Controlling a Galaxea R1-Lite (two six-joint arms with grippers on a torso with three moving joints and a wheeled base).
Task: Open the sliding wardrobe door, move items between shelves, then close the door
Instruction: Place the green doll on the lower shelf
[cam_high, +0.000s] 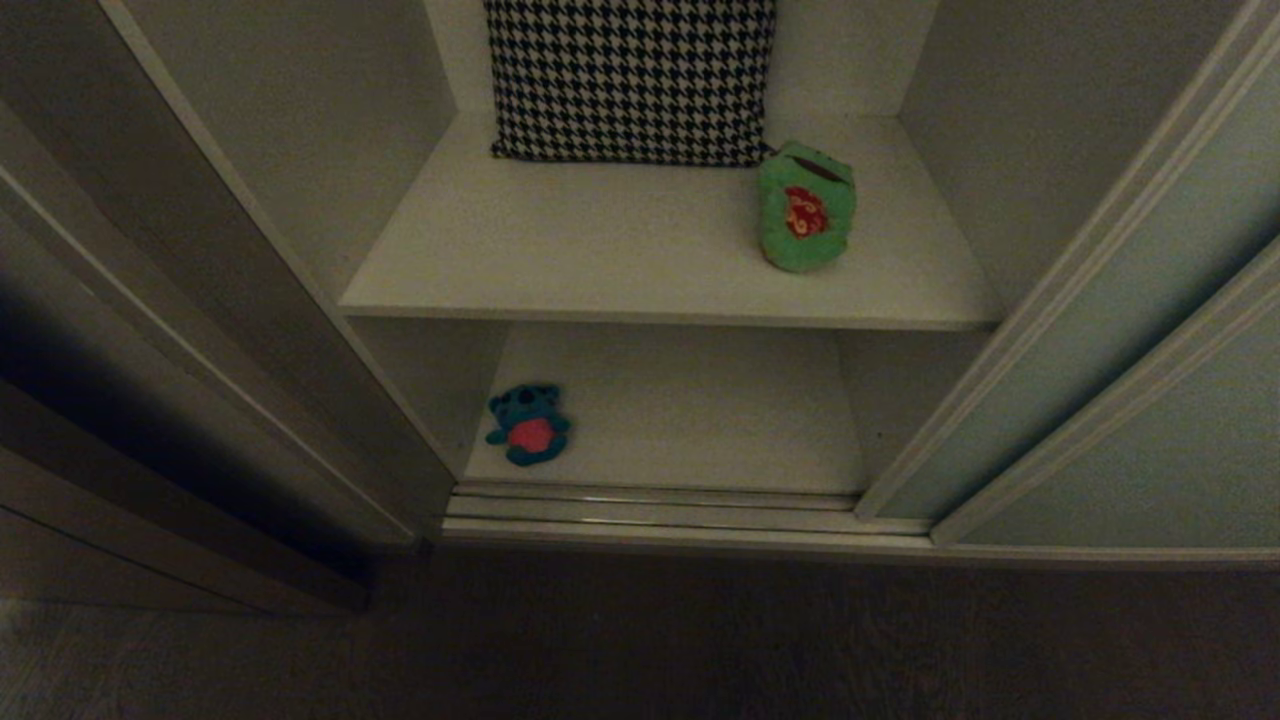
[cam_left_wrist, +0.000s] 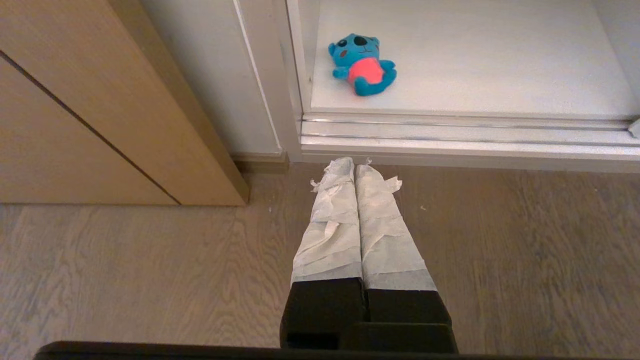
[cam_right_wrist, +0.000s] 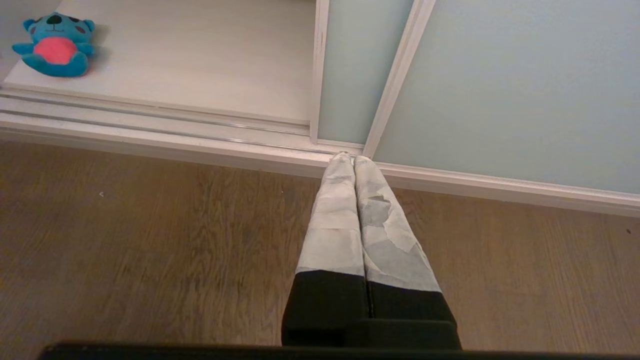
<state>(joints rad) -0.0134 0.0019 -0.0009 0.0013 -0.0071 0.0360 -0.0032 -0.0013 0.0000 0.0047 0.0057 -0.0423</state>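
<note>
The left hand (cam_left_wrist: 355, 167) is pressed closed and holds nothing; it hangs over the wood floor (cam_left_wrist: 150, 270), pointing at the door track (cam_left_wrist: 450, 135). The right hand (cam_right_wrist: 348, 159) is the same, closed and empty, near the place where the two door panels overlap. Neither arm shows in the head view.

The door (cam_high: 1130, 330) is already slid to the right, so the shelves are open. The bear (cam_high: 528, 424) lies on its back on the lower shelf (cam_high: 700, 410), near the left wall and the front edge. The frog (cam_high: 806, 207) lies on the upper shelf (cam_high: 560, 240), on the right, just beside the cushion (cam_high: 630, 75).

I judge the step in hand is to move the toys. The left hand is nearer to the bear. It should first open wide, pass above the track, and close on the body of the bear, not on a thin limb.
</note>
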